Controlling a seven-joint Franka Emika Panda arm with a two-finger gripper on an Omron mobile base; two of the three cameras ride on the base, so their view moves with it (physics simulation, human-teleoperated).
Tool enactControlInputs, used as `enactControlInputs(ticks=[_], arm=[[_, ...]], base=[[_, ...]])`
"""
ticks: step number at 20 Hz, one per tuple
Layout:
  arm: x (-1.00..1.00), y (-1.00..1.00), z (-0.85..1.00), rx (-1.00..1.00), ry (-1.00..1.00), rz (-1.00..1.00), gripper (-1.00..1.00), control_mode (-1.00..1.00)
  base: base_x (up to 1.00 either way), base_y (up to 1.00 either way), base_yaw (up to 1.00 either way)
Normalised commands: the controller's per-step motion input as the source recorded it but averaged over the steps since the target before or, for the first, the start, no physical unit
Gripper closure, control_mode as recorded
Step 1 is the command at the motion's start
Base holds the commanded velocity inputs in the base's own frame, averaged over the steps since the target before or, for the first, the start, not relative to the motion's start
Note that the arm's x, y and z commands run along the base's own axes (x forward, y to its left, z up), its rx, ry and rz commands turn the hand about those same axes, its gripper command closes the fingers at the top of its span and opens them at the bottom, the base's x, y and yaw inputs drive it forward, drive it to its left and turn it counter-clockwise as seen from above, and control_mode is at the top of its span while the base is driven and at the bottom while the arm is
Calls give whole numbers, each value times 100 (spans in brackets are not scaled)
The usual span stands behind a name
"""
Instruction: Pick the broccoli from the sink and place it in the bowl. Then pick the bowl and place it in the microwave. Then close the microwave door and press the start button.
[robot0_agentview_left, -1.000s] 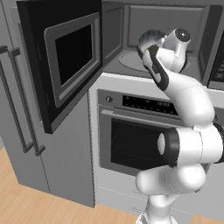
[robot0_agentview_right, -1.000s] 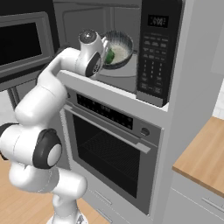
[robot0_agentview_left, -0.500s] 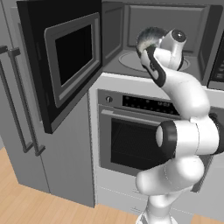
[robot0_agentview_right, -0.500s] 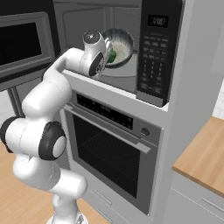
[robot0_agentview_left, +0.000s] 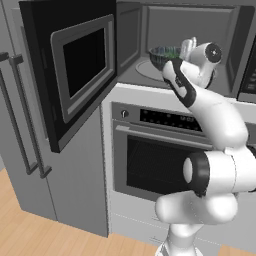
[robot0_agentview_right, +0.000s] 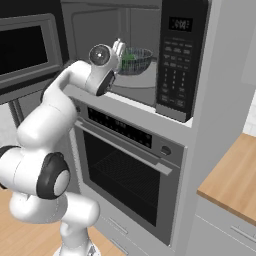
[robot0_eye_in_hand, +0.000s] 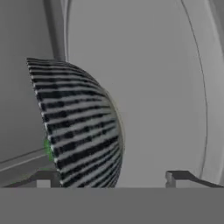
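The blue-grey speckled bowl is inside the microwave, over the round turntable plate. A bit of the green broccoli shows inside the bowl. My gripper reaches into the cavity at the bowl's near rim. Its fingertips stand wide apart, open, one at the rim and the other well away from the bowl. The microwave door is swung open to the left. The sink is out of view.
The microwave's button panel is to the right of the cavity. Below it is the oven with a long handle. A grey fridge stands at the left and a wooden counter at the right.
The bowl has stayed inside the microwave, over the turntable. The arm has sunk and drawn back a little.
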Motion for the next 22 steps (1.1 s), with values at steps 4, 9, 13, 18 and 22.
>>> enactControlInputs(ticks=[4, 9, 13, 18, 22], arm=[[-83, 11, 59, 0, -46, 0, -100, -100], [-100, 27, 60, 0, -36, 0, -100, -100], [-100, 24, 61, 0, -8, 0, -100, -100], [-100, 17, 45, -2, 2, 4, -100, -100], [-100, 24, 26, -5, 11, 6, -100, -100]], base=[[0, 0, 0], [0, 0, 0], [0, 0, 0], [0, 0, 0], [0, 0, 0]])
